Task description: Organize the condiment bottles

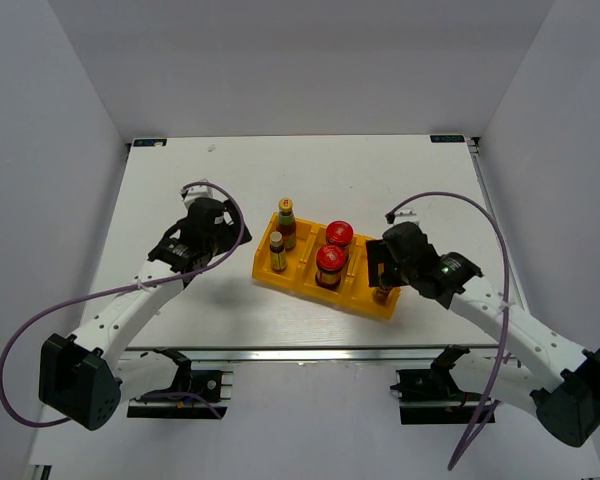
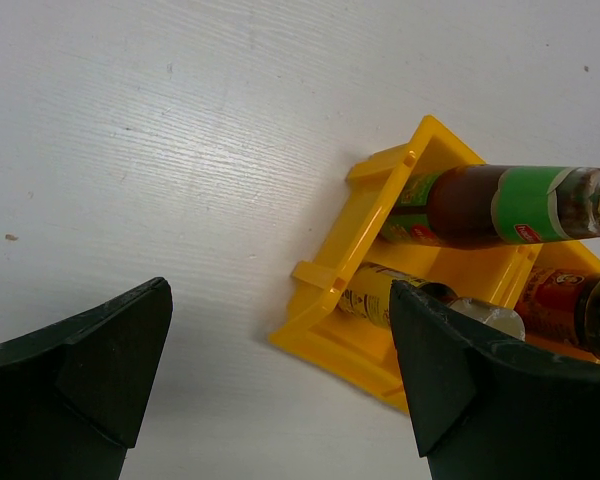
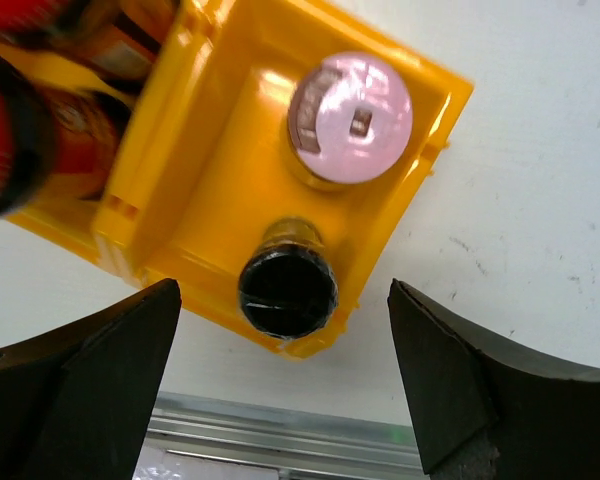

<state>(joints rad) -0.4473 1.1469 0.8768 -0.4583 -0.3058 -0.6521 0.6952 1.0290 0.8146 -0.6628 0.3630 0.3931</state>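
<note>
1. Yellow plastic tray (image 1: 302, 288) with three compartments, on white table (image 1: 180, 180) between the two arms; holds all six condiment bottles, upright.
2. Left compartment: taller sauce bottle (image 1: 286, 222), yellow-capped and green-labelled, at the far end; shorter sauce bottle (image 1: 277, 252) just in front of it.
3. Middle compartment: far red-lidded jar (image 1: 339, 234) and near red-lidded jar (image 1: 329, 260), side by side.
4. Right compartment: pink-lidded shaker (image 3: 350, 118) toward the far end; dark spice jar (image 3: 287, 290) just beside it, in the near corner.
5. Left gripper (image 2: 280, 288): hovers off the tray's left end, fingers spread fully apart, grips nothing.
6. Right gripper (image 3: 280, 290): hangs above the dark spice jar, fingers wide apart on either side and clear of it, grips nothing.
</note>
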